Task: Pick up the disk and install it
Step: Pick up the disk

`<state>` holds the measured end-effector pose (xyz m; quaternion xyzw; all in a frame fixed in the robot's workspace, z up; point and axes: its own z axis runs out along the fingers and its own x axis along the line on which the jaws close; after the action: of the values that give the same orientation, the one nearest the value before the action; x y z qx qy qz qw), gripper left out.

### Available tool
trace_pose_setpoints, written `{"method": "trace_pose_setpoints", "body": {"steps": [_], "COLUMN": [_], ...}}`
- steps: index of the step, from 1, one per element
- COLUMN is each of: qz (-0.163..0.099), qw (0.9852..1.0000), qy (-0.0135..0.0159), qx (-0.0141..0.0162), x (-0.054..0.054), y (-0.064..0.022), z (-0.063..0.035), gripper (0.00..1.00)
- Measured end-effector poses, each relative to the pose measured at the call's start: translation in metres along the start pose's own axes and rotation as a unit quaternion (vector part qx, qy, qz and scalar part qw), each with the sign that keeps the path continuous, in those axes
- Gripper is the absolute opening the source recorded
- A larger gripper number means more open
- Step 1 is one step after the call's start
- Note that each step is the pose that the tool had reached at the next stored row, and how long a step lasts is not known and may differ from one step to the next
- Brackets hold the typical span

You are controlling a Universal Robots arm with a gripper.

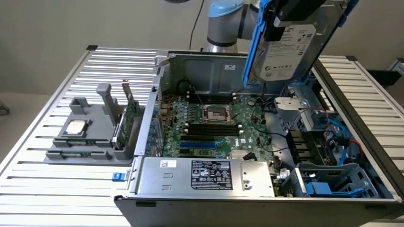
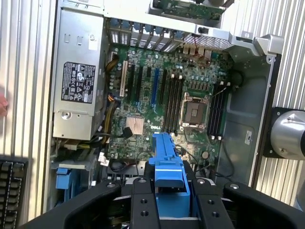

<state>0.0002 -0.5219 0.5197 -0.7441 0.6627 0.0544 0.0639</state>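
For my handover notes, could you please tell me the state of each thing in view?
Disk: held on end above the case, not installed.
Gripper: shut on the disk.
Computer case: open, insides exposed.
Processor socket: looks empty.
Processor chip: lying in the grey tray beside the case.
Circuit card: standing on edge in that tray.

1. Exterior view: raised, oblique, set back; faces the open computer case (image 1: 208, 71) whole.
2. Wrist view: on my arm, looking down into it, seemingly closer.
3. Shared: motherboard (image 1: 215, 137) (image 2: 143, 95), power supply (image 1: 208, 175) (image 2: 76, 81), the disk (image 1: 290, 47) (image 2: 169, 162).
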Motion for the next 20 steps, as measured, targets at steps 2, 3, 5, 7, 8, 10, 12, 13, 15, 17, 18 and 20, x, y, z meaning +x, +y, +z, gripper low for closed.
{"method": "trace_pose_setpoints", "body": {"steps": [2, 3, 5, 7, 8, 10, 12, 13, 15, 17, 18, 20], "qz": [0.000, 0.000, 0.000, 0.000, 0.000, 0.000, 0.000, 0.000, 0.000, 0.000, 0.000, 0.000], "qw": [1.0000, 1.0000, 1.0000, 1.0000, 1.0000, 1.0000, 1.0000, 1.0000, 1.0000, 1.0000, 1.0000, 1.0000], "qy": [0.0001, 0.0000, 0.0000, 0.0000, 0.0000, 0.0000, 0.0000, 0.0000, -0.0001, -0.0001, 0.0000, -0.0001], "qx": [0.0000, 0.0000, 0.0000, 0.0000, 0.0000, -0.0001, -0.0002, -0.0002, -0.0004, -0.0006, -0.0007, -0.0008], "x": [0.006, 0.009, 0.015, 0.021, 0.024, 0.030, 0.035, 0.038, 0.044, 0.049, 0.051, 0.055], "y": [-0.0064, -0.0098, -0.0166, -0.0234, -0.0268, -0.0345, -0.0420, -0.0457, -0.0534, -0.0606, -0.0636, -0.0683], "z": [-0.0006, -0.0008, -0.0014, -0.0020, -0.0023, -0.0029, -0.0035, -0.0037, -0.0042, -0.0047, -0.0050, -0.0055], "gripper": [0.33, 0.33, 0.33, 0.33, 0.33, 0.33, 0.33, 0.33, 0.33, 0.33, 0.33, 0.33]}}
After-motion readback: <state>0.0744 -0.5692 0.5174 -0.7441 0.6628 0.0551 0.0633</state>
